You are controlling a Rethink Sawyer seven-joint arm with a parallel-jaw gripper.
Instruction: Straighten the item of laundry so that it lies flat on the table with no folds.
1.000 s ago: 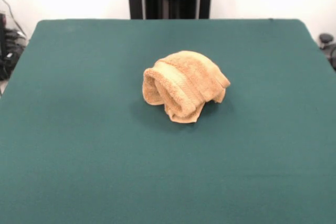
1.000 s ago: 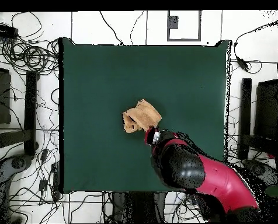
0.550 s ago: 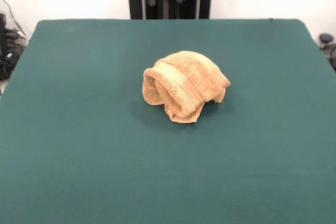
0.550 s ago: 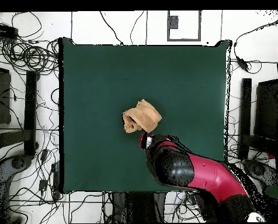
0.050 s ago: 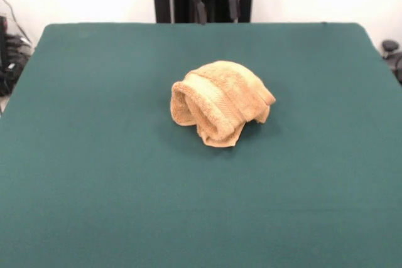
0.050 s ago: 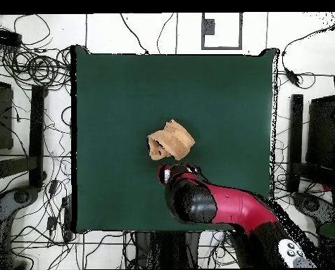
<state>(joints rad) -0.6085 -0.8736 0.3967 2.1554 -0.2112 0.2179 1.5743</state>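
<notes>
The item of laundry [image 5: 220, 101] is a golden-tan towel, bunched into a rolled heap with folds near the middle of the table [image 5: 94, 155]. In the overhead view the towel [image 6: 171, 140] lies just above the red and black arm. My gripper [image 5: 217, 17] hangs at the table's far edge, well behind the towel and above it. Its two dark fingers [image 5: 200, 9] stand apart, open, with nothing between them. From overhead the gripper [image 6: 173, 171] shows a short way below the towel, not touching it.
The dark green table top spreads wide on every side of the towel. Cables [image 6: 29, 67] and equipment lie on the floor around the table. The arm's bulky body [image 6: 198, 204] covers the table's lower middle in the overhead view.
The gripper has come down further into the front view and shifted right, its red body now showing. From overhead the arm swung left and drew back from the towel. The towel has not moved.
</notes>
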